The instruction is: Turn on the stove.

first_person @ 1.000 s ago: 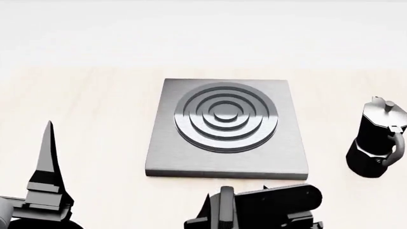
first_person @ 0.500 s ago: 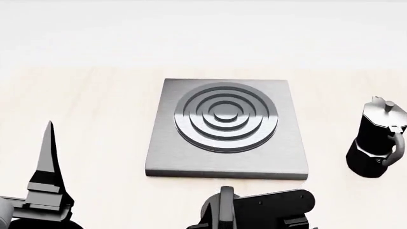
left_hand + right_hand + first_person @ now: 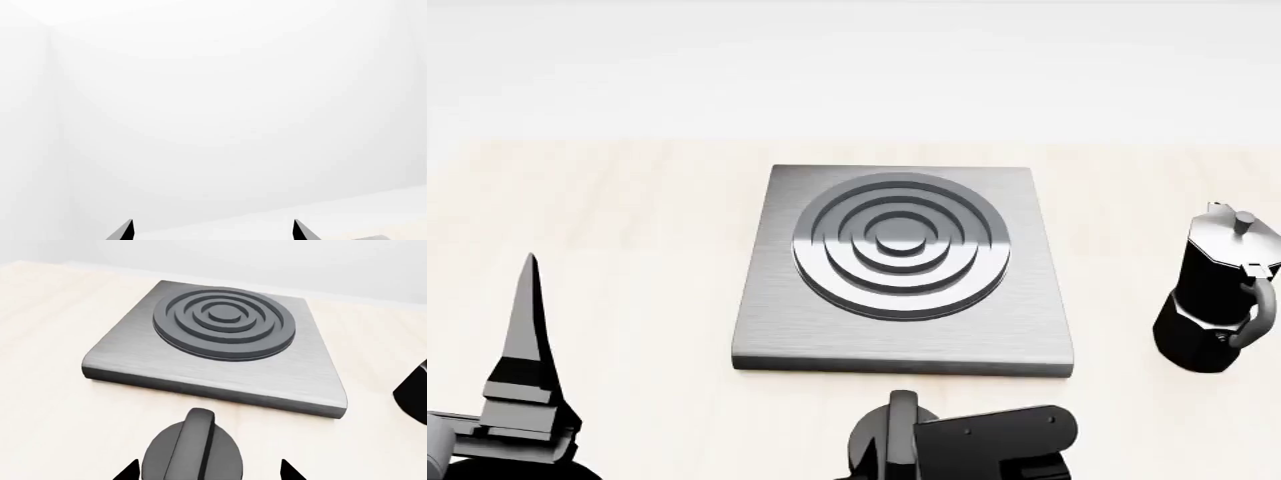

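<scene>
Right claw (image 3: 207,471) hovering released just over the knob (image 3: 194,450), fingertips parted to either side of its upright fin, not yet touching. Knob sitting near the front edge of the bench (image 3: 627,250), just before the stove (image 3: 902,270), which is lying mid-bench. Left claw (image 3: 212,231) idling open toward the front left corner, aimed at blank wall. Moka pot (image 3: 1217,295) standing by the right edge, well apart. Probably best: lowering straight, centring the fin between the fingertips, pinching firmly, then twisting about the knob's own axis without dragging it sideways.
</scene>
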Tool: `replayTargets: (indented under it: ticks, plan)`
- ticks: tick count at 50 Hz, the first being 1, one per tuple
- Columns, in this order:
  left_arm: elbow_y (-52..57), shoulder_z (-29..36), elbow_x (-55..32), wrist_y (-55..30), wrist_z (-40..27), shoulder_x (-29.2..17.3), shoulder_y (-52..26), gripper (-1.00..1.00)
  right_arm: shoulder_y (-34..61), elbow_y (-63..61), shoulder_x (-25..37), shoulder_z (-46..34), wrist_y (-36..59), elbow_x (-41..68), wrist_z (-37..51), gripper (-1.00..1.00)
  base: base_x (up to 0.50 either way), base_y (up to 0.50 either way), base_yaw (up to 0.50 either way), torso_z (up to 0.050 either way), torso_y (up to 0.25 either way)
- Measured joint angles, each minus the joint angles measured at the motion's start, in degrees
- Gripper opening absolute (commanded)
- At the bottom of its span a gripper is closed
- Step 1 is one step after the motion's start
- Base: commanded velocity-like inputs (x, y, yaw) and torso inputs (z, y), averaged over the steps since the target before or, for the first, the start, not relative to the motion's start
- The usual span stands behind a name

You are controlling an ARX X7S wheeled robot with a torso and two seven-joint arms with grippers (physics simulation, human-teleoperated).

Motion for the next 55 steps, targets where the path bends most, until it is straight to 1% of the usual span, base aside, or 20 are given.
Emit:
replayTargets:
  ticks: [20, 55]
  plan:
    - [-0.45, 0.32, -0.24, 0.11, -0.4, -0.22, -0.2, 1.0, 1.09, 6.29, 0.43, -1.68, -4.86, 0.19, 0.69, 1.0, 0.0, 0.0, 0.0, 0.0, 0.0]
    - [-0.92, 0.53, -0.81, 0.66, -1.01, -0.72, -0.09, 1.0, 2.69, 13.6, 1.14, -3.86, -8.11, 1.17, 1.63, 1.0, 0.0, 0.0, 0.0, 0.0, 0.0]
